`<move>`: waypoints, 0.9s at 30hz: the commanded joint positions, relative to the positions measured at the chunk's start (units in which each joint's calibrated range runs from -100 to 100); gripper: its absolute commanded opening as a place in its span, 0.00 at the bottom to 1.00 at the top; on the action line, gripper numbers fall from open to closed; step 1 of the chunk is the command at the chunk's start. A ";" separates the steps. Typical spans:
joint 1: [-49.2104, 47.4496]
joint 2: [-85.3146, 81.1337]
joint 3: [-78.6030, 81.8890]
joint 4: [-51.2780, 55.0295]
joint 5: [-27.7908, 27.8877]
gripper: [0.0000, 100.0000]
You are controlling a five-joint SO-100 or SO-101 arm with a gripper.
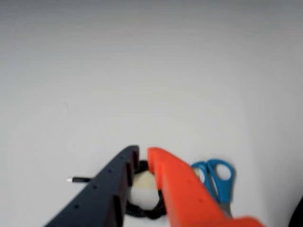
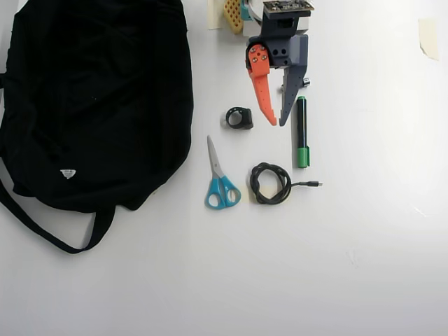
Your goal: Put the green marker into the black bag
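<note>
In the overhead view the green marker (image 2: pixel 301 130) lies lengthwise on the white table, black barrel with its green cap toward the bottom. It rests just right of my gripper (image 2: pixel 277 123), whose dark finger tip is beside the marker's upper half. The orange and dark fingers meet almost at their tips with nothing between them. The black bag (image 2: pixel 91 98) fills the left side, with a white label and a strap trailing below. In the wrist view the scissors and the coiled cable show by my fingers; the marker is out of that view.
Blue-handled scissors (image 2: pixel 220 179) (image 1: pixel 218 178) and a coiled black cable (image 2: pixel 270 183) (image 1: pixel 142 210) lie below the gripper. A small black ring-shaped piece (image 2: pixel 240 117) sits left of the orange finger. A tape scrap (image 2: pixel 428 36) is at the top right.
</note>
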 commanded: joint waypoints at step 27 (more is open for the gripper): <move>1.58 23.88 -30.45 -7.63 0.27 0.02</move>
